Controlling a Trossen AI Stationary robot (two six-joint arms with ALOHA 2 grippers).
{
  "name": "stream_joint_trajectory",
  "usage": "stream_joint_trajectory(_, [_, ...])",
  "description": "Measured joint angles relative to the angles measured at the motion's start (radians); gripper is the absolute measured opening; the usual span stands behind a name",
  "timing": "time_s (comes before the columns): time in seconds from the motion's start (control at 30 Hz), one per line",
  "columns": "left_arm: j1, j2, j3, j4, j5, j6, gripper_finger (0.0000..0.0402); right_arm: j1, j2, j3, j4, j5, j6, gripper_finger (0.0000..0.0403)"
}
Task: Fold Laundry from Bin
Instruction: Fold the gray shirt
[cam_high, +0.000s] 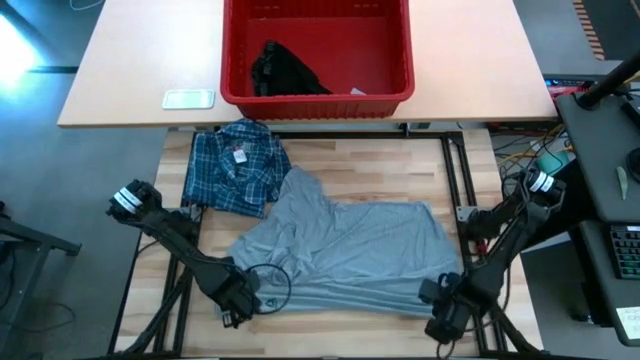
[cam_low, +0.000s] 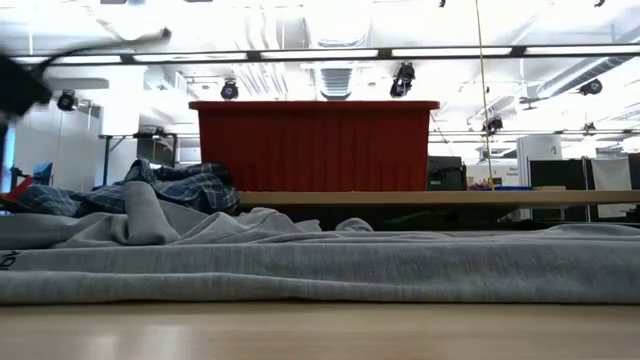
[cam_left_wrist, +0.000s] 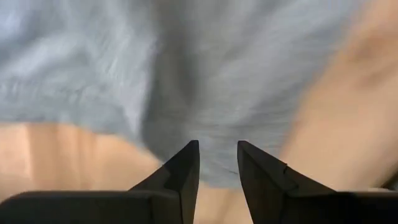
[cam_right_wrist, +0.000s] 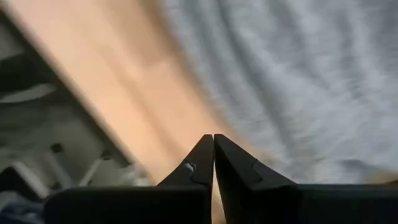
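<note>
One grey T-shirt (cam_high: 345, 255) lies spread at the counter's (cam_high: 330, 155) centre: light, limp, likely to sag and slide, so best pinched at the hem corners. At seven o'clock the left claw (cam_left_wrist: 214, 163) stands slightly parted over the hem, apparently gripping it. At five o'clock the right claw (cam_right_wrist: 213, 160) is clenched, apparently empty. Plaid shirt (cam_high: 235, 165) sits at ten o'clock, bin (cam_high: 318, 98) at twelve.
</note>
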Motion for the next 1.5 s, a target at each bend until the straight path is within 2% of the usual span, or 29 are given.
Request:
stream_joint_trajectory(0.1, [-0.002, 0.0, 0.085, 0.013, -0.045, 0.004, 0.0094, 0.048, -0.007, 0.038, -0.006, 0.005, 0.045, 0.0008])
stream_joint_trajectory(0.17, [-0.004, 0.006, 0.123, 0.017, -0.112, 0.0, 0.0094, 0.086, 0.003, 0.034, -0.018, -0.001, 0.093, 0.0008])
stream_joint_trajectory(0.23, [-0.004, 0.024, 0.135, 0.036, -0.163, -0.02, 0.0094, 0.118, 0.024, 0.003, -0.043, -0.012, 0.146, 0.0008])
stream_joint_trajectory(0.33, [-0.003, 0.077, 0.115, 0.072, -0.173, -0.034, 0.0094, 0.14, 0.043, -0.043, -0.055, -0.035, 0.237, 0.0008])
stream_joint_trajectory(0.5, [-0.024, 0.174, 0.074, 0.082, -0.121, -0.031, 0.0094, 0.137, 0.053, -0.122, -0.028, -0.043, 0.26, 0.0008])
stream_joint_trajectory(0.63, [-0.057, 0.218, 0.072, 0.076, -0.082, 0.032, 0.0094, 0.123, 0.052, -0.164, 0.029, -0.108, 0.24, 0.0008])
stream_joint_trajectory(0.73, [-0.098, 0.224, 0.077, 0.06, -0.016, 0.07, 0.0094, 0.126, 0.053, -0.144, 0.03, -0.152, 0.197, 0.0008])
stream_joint_trajectory(0.9, [-0.158, 0.211, 0.107, 0.004, 0.023, 0.069, 0.0093, 0.133, 0.049, -0.049, -0.014, -0.205, 0.172, 0.0008])
stream_joint_trajectory(1.03, [-0.164, 0.207, 0.172, 0.017, 0.003, 0.068, 0.0093, 0.125, 0.041, 0.05, -0.04, -0.082, 0.148, 0.0008])
stream_joint_trajectory(1.2, [-0.145, 0.2, 0.272, -0.026, -0.022, 0.139, 0.0093, 0.088, 0.043, 0.072, -0.062, 0.077, 0.131, 0.0008])
stream_joint_trajectory(1.3, [-0.136, 0.167, 0.316, -0.114, -0.104, 0.159, 0.0093, 0.054, 0.043, 0.098, -0.064, 0.148, 0.107, 0.0008])
stream_joint_trajectory(1.5, [-0.07, 0.052, 0.252, -0.149, -0.183, 0.135, 0.0093, -0.031, 0.018, 0.171, -0.076, 0.191, 0.042, 0.0008])
